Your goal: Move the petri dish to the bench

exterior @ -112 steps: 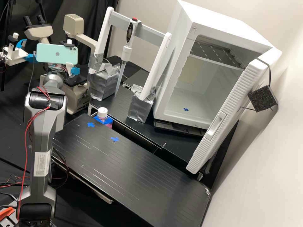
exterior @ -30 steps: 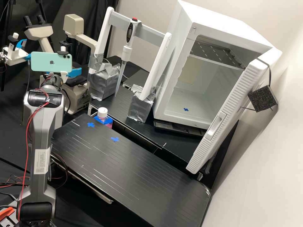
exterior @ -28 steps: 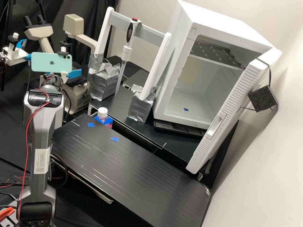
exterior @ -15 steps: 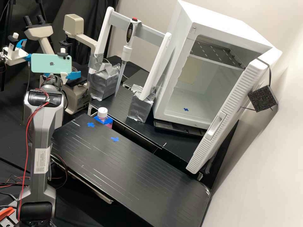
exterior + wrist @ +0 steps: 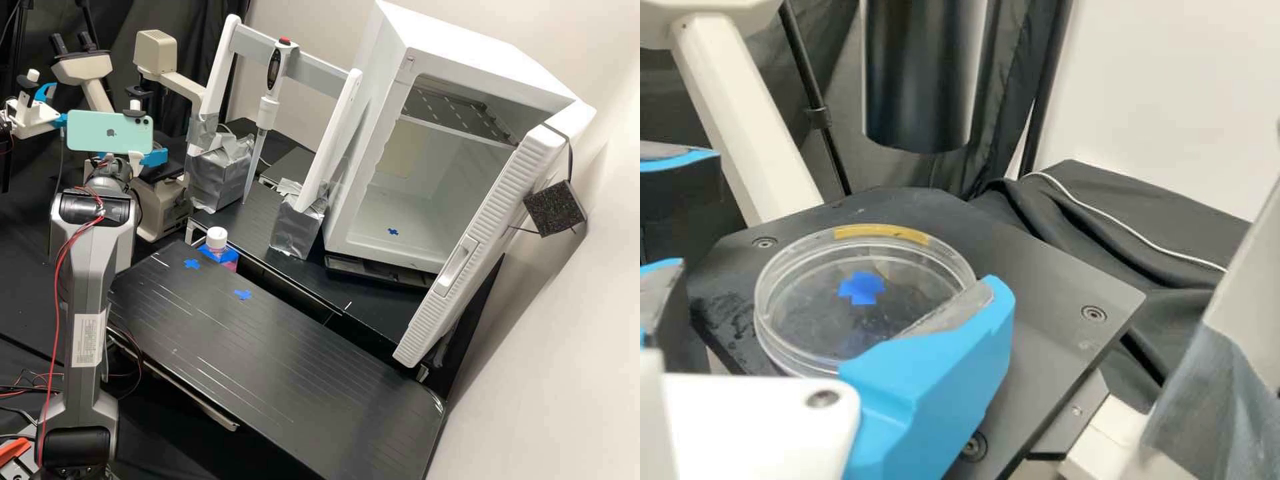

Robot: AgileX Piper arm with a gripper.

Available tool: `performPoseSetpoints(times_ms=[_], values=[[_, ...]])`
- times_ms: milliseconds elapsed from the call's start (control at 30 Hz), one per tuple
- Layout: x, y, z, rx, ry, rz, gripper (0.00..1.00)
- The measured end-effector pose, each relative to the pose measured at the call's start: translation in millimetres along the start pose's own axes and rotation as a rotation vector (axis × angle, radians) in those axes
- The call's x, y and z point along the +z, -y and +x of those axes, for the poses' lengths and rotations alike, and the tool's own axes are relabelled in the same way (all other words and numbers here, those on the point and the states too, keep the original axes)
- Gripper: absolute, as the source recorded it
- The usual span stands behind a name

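Observation:
In the high view my gripper (image 5: 157, 157) is at the microscope, by its dark stage, partly hidden behind the green phone on the wrist. The wrist view has the clear petri dish (image 5: 805, 320) lying flat on the black stage plate (image 5: 1060, 300), a blue cross visible through it. My gripper (image 5: 840, 270) is open there, with the dish between its two sides. One blue finger (image 5: 930, 385) overlaps the dish's near rim; the other side stands apart from it. Whether the near finger touches the dish, I cannot tell. The black bench (image 5: 267, 360) bears two blue tape crosses.
A pipette (image 5: 268, 110) hangs on a white stand beside the microscope (image 5: 155, 53). The white incubator (image 5: 387, 133) stands with its door open. A white-capped bottle (image 5: 217, 239) is at the bench's back edge. The black objective (image 5: 925, 80) hangs above the stage.
Since the earliest frame, the wrist with its phone has shifted left and slightly down, and more of a blue finger shows over the stage. Over the last second it has barely moved.

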Motion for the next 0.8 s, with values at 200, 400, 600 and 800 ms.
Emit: performPoseSetpoints(times_ms=[200,400,600,800], values=[[0.5,-0.1,0.0,0.002,0.006,0.001,0.00],[1.1,-0.8,0.1,0.006,0.015,0.003,0.00],[1.7,-1.0,0.1,0.007,0.022,0.016,0.00],[1.7,-1.0,0.1,0.007,0.022,0.016,0.00]])
